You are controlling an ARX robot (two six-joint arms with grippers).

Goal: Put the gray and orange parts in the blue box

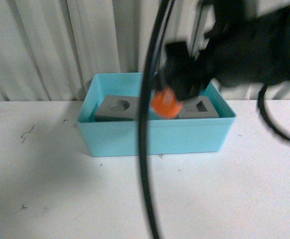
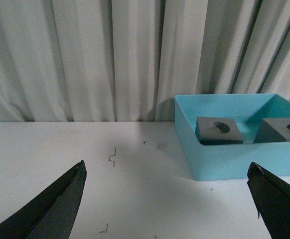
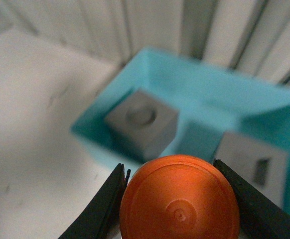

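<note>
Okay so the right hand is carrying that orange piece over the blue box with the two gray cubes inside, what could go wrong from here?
1. The orange cylinder is held only by its curved sides in the right hand, so it might slip or roll when released.
2. It hangs near the gap between the round-recess cube and the rectangular-recess cube; it could land on a cube and bounce out of the blue box.
3. The front view is blurred, suggesting fast motion, so the release may overshoot.

Two gray cubes (image 1: 115, 108) (image 1: 200, 108) inside blue box (image 1: 155, 139); orange cylinder (image 1: 166, 103) held above box.
</note>
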